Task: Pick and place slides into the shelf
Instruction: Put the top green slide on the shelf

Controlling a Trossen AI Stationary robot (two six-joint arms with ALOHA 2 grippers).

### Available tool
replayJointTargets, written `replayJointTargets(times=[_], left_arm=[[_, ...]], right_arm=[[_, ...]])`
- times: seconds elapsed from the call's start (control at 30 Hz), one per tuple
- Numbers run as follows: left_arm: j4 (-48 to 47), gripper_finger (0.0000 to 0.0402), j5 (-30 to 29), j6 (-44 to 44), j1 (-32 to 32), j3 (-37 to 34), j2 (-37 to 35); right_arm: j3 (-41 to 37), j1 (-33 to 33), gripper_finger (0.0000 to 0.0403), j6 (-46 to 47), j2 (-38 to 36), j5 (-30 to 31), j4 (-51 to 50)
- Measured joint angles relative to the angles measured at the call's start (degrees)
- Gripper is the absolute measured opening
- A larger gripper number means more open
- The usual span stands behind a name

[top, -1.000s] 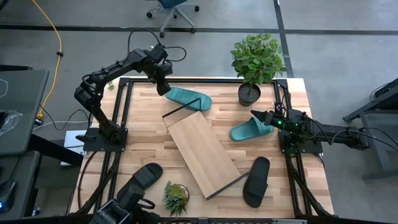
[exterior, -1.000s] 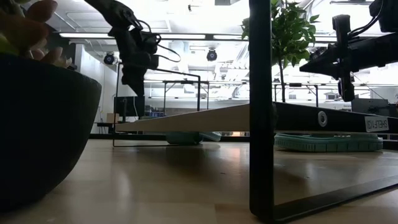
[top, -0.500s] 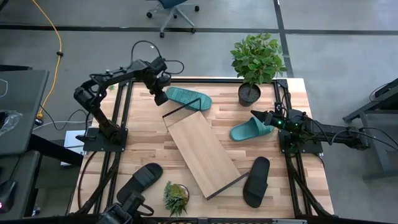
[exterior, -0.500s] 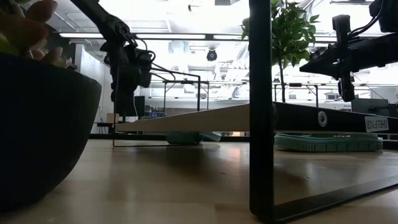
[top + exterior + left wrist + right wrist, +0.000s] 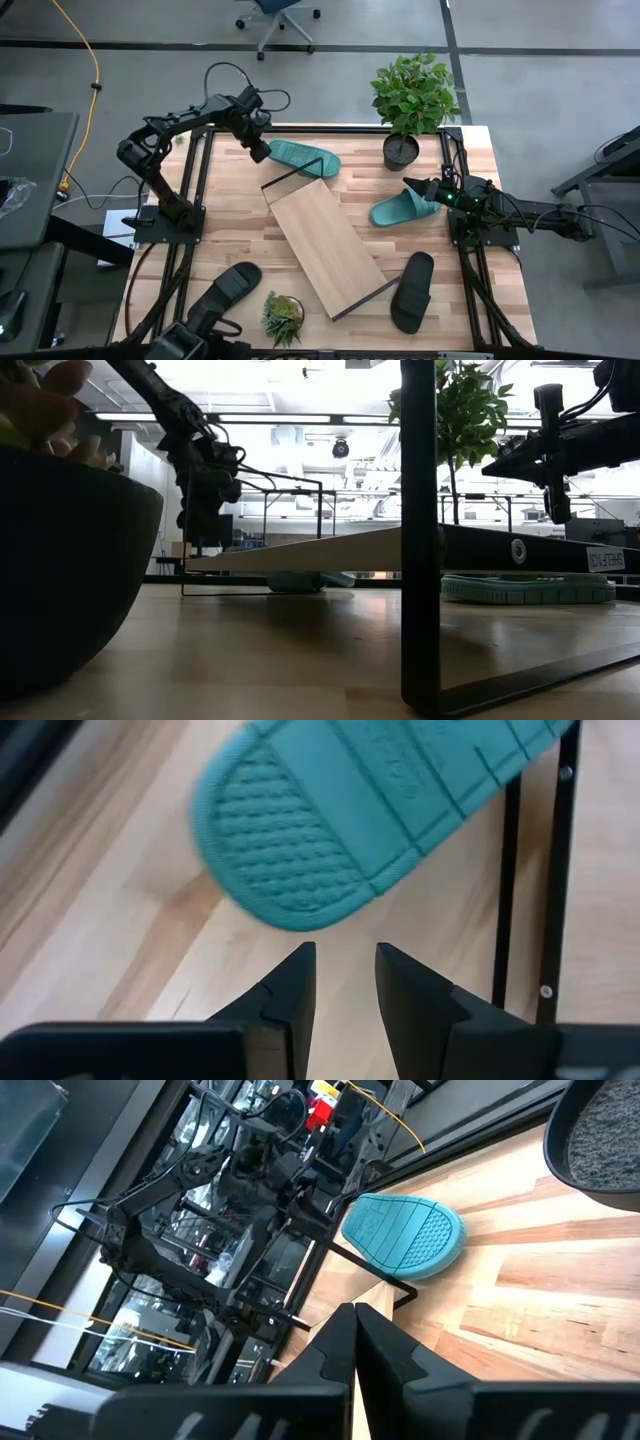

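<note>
One teal slide lies flat near the table's far edge, its patterned heel end toward my left gripper. That gripper hovers just off the heel, on the slide's left side, open by a narrow gap. The second teal slide lies on the right, and my right gripper hangs shut above its far side without touching it. The slanted light-wood shelf stands mid-table on its black wire frame. Two black slides lie near the front edge.
A tall potted plant stands at the far right corner, close to my right arm. A small potted plant sits at the near edge beside the shelf's low end. The shelf's raised end and its frame stand right next to the far teal slide.
My left gripper has come down toward the table and drawn slightly toward the left edge, ending low beside the heel of the far teal slide. The right arm and all the slides have kept still.
</note>
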Motion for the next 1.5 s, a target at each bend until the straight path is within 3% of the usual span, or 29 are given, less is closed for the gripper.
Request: replayJointTargets(times=[0.27, 0.5, 1.23, 1.5], left_arm=[[1.11, 0.0095, 6.46, 0.16, 5.07, -0.02, -2.49], [4.40, 0.0095, 10.97, -0.08, 5.55, -0.02, -3.02], [8.61, 0.0095, 11.91, -1.70, 9.32, -0.11, -3.02], [16.07, 0.0095, 11.32, -7.38, 9.23, -6.72, -3.02]], right_arm=[[0.00, -0.02, 0.0000, -0.54, 0.00, 0.45, -0.12], [0.00, 0.00, 0.0000, -0.78, 0.01, 0.72, -0.49], [0.00, 0.00, 0.0000, -0.61, 0.02, 0.74, -0.48], [-0.02, -0.01, 0.0000, -0.55, 0.02, 0.74, -0.46]])
